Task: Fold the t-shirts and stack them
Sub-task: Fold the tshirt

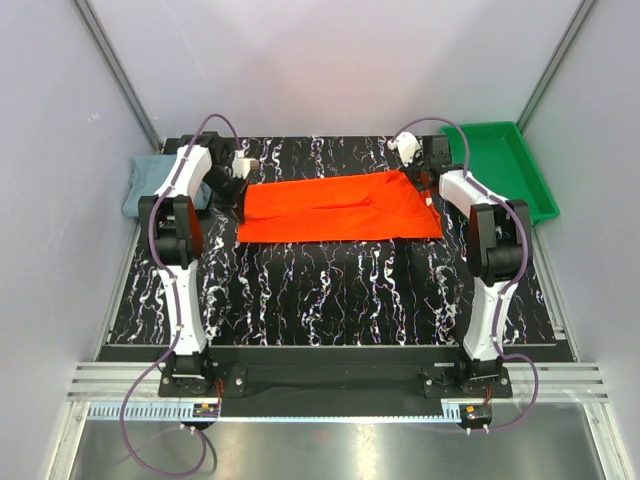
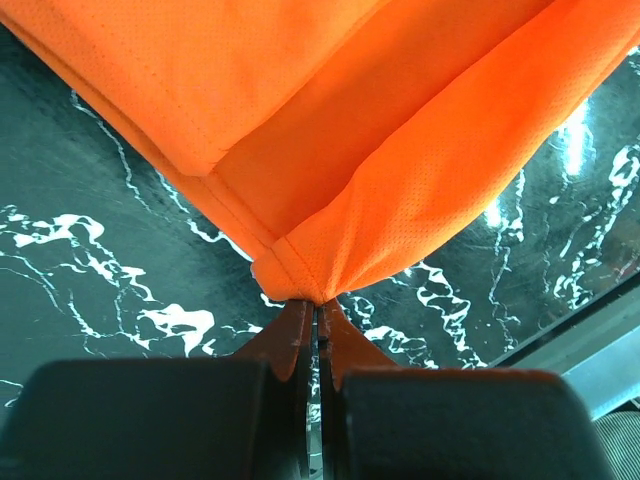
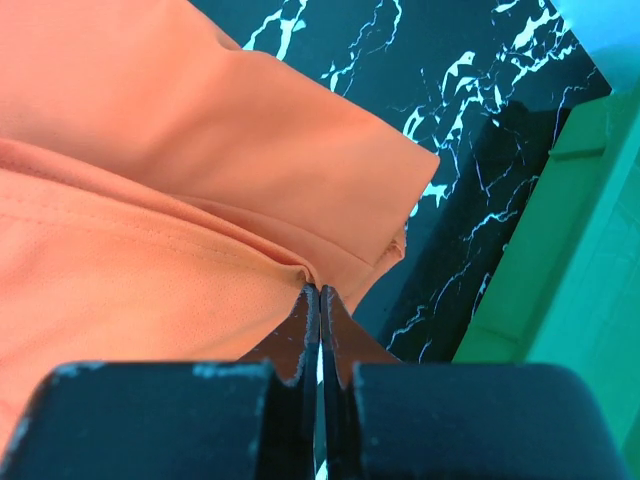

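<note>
From above, the bright orange-red cloth t-shirt [image 1: 340, 210] lies flat as a long band across the far half of the black white-veined marbled mat [image 1: 330, 290]. The muted grey-blue cloth t-shirt [image 1: 150, 180] lies folded on the mat's far left corner, slightly over its edge. The rigid green plastic tray [image 1: 515, 175] rests on the mat's far right corner, and nothing shows inside it. The left gripper [image 1: 240, 200] meets the orange-red shirt's end towards the mat's left edge, and the right gripper [image 1: 422, 185] meets the opposite end.

In the left wrist view, the left gripper's jaws are pinched together on a hemmed corner of the orange-red shirt, and the fabric fans away from them over the mat.

In the right wrist view, the right gripper's jaws are likewise closed on a stitched fold of the same shirt, beside a sleeve, with the tray on the mat beside the shirt.

The shirt looks thin, light and limp. It will likely sag and slip between the two holds, so hems and seamed corners, where the layers are doubled, give the surest grip.
</note>
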`<action>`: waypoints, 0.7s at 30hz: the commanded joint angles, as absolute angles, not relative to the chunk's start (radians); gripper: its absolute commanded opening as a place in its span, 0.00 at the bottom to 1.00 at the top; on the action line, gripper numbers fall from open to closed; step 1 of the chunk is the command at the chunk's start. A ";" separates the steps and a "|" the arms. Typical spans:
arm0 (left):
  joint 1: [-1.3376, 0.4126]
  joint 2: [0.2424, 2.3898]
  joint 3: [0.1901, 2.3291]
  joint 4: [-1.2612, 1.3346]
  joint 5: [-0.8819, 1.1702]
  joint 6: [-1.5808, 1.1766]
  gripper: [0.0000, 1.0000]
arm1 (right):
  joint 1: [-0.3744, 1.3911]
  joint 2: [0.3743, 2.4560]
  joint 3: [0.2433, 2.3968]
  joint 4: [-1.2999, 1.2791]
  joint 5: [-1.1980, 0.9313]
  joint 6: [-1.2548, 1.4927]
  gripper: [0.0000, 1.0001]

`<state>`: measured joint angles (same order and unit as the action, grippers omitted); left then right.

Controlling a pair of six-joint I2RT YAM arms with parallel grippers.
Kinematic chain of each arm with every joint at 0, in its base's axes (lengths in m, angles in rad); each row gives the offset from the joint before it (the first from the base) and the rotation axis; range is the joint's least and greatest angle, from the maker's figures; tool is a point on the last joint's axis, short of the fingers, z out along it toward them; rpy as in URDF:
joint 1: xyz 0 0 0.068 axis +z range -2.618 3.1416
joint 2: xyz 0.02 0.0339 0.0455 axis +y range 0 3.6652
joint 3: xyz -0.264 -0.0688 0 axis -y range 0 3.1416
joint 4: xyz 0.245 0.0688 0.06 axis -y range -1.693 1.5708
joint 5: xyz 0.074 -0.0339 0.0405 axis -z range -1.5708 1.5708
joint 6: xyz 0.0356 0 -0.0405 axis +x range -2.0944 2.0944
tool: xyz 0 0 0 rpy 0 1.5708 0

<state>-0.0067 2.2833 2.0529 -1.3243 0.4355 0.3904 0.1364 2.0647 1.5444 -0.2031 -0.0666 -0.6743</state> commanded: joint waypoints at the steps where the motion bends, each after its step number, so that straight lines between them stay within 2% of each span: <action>1: 0.020 2.275 2.080 -1.295 0.391 0.370 0.00 | 0.132 2.104 1.620 -0.170 -0.040 -0.657 0.00; 11: 0.031 2.388 2.160 -1.259 0.342 0.350 0.01 | 0.130 2.264 1.813 -0.236 -0.005 -0.657 0.00; 12: 0.031 2.396 2.169 -1.256 0.334 0.348 0.15 | 0.132 2.293 1.834 -0.245 0.018 -0.650 0.00; 14: 0.025 2.413 2.178 -1.252 0.327 0.347 0.41 | 0.132 2.312 1.874 -0.253 0.044 -0.637 0.29; 15: 0.022 2.416 2.180 -1.246 0.318 0.339 0.57 | 0.132 2.319 1.884 -0.250 0.058 -0.632 0.37; 16: 0.015 2.408 2.181 -1.243 0.318 0.341 0.63 | 0.132 2.318 1.893 -0.245 0.061 -0.624 0.47; 21: 0.005 2.335 2.194 -1.230 0.347 0.350 0.68 | 0.132 2.246 1.868 -0.216 0.078 -0.566 0.66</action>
<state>0.0139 2.4191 2.1395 -1.2537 0.3431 0.3473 0.1364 2.3211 1.8393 -0.2413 0.0433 -0.6159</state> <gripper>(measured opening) 0.672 0.630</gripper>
